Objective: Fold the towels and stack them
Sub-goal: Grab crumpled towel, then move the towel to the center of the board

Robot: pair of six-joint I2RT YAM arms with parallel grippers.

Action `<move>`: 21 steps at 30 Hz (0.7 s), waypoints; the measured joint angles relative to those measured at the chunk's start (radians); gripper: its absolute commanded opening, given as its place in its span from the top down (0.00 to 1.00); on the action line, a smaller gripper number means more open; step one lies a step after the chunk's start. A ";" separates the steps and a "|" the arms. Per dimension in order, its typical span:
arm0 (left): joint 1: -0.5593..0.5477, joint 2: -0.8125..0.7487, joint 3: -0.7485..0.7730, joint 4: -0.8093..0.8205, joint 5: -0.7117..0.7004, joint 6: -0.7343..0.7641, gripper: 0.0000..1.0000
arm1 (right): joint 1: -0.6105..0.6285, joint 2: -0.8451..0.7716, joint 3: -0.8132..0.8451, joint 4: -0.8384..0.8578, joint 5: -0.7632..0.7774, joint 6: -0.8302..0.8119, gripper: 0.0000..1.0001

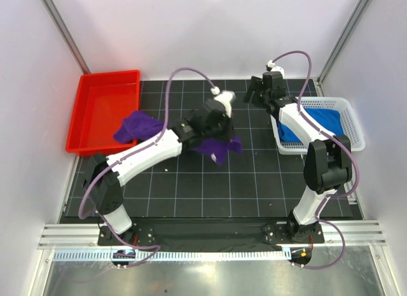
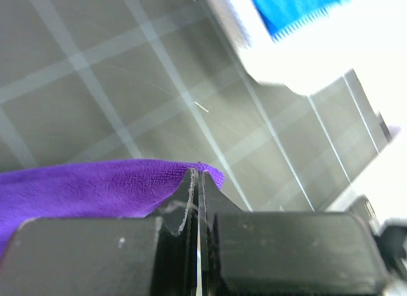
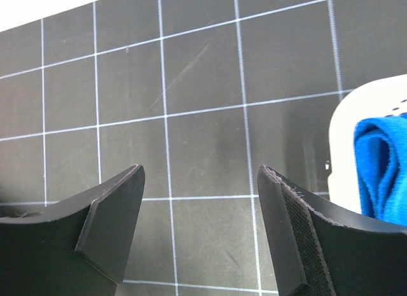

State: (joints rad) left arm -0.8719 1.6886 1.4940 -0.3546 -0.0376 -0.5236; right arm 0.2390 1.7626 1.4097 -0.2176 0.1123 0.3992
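A purple towel [image 1: 137, 126] stretches from the red tray's corner across the mat to a bunched end [image 1: 219, 148] under my left wrist. My left gripper [image 1: 221, 135] is shut on that end. In the left wrist view the purple towel [image 2: 82, 188] lies to the left of the pinched tips of the left gripper [image 2: 197, 174], its edge caught between them. A blue towel [image 1: 321, 121] lies in the white basket [image 1: 354, 127]. My right gripper [image 1: 257, 91] hovers over the mat left of the basket. In the right wrist view the right gripper [image 3: 200, 175] is open and empty, with the blue towel [image 3: 381, 175] at the right.
A red tray [image 1: 105, 108] sits at the back left, half off the black gridded mat [image 1: 191, 188]. The white basket [image 3: 343, 137] stands at the mat's right edge and shows blurred in the left wrist view, basket [image 2: 299, 60] with blue towel [image 2: 296, 9]. White walls enclose the table.
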 measured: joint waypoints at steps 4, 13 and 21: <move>-0.148 -0.021 -0.048 -0.010 0.042 -0.024 1.00 | 0.009 0.010 0.000 0.000 -0.027 -0.004 0.21; -0.324 -0.088 -0.185 -0.041 0.074 -0.095 0.81 | 0.028 0.062 0.002 -0.002 -0.172 -0.051 0.22; -0.172 -0.348 -0.280 -0.164 -0.201 -0.183 0.66 | 0.177 0.132 0.031 -0.018 -0.262 -0.129 0.36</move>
State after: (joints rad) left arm -1.0435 1.3403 1.2140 -0.5186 -0.2390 -0.7063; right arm 0.4164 1.8946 1.4403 -0.2356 -0.1493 0.2699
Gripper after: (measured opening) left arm 0.318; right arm 0.667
